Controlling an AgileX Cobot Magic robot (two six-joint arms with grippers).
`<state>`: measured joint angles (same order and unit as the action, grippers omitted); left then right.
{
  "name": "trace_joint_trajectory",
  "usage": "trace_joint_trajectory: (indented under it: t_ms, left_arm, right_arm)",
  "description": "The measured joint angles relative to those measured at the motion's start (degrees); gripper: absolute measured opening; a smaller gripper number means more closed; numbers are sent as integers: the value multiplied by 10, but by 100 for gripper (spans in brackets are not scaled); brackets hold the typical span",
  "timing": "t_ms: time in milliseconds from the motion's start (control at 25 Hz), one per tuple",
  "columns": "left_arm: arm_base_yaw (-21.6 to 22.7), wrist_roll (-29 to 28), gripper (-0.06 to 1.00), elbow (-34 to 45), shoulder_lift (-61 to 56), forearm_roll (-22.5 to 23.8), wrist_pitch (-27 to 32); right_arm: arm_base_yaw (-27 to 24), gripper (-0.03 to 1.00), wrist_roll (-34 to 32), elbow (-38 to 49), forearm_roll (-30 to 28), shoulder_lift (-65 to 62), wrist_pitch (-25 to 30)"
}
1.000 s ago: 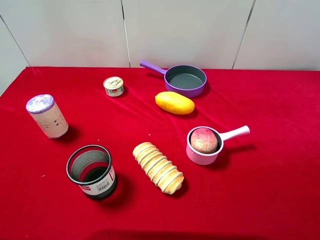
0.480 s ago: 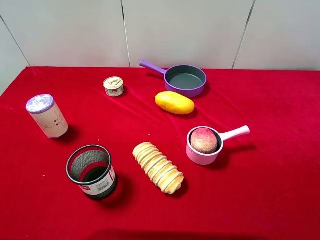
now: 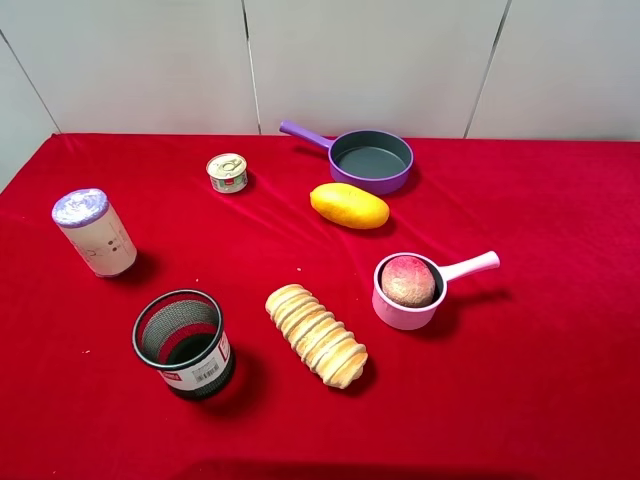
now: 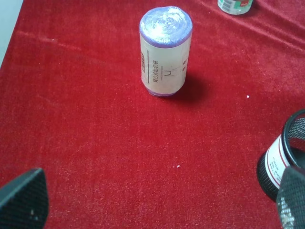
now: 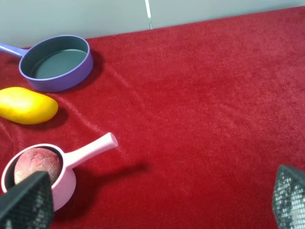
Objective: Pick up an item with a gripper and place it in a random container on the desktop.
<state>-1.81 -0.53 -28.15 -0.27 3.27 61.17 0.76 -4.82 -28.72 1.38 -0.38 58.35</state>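
Seven things stand on the red velvety desktop (image 3: 560,200), one of each. From left to right: a white cylinder with a shiny violet top (image 3: 94,232), upright at the left edge; a black mesh cup with a label (image 3: 184,343), near; a small round tin can (image 3: 227,172), far; a ridged tan bread loaf (image 3: 316,334), near the middle; a yellow elongated mango (image 3: 349,206); a wide purple pan with grey inside (image 3: 370,159), far; and a small pale pink saucepan (image 3: 408,304), right of the loaf. The round pinkish-red and tan fruit (image 3: 408,280) sits inside this saucepan.

No arm appears in the high view. Only the wrist views show the grippers: the left gripper (image 4: 157,202) hangs near the white cylinder with fingertips (image 4: 24,198) spread wide and holding nothing, and the right gripper (image 5: 157,202) is also spread and empty, high above the table and well short of the pink saucepan, fingertips (image 5: 26,200) at both sides of the view.
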Motion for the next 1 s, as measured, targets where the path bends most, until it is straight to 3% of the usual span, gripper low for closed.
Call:
trace_joint_trajectory:
  t_ms: [1000]
  left_arm:
    - [1, 0, 95, 0, 0, 0, -4]
  right_arm:
    - [0, 69, 0, 0, 0, 0, 0]
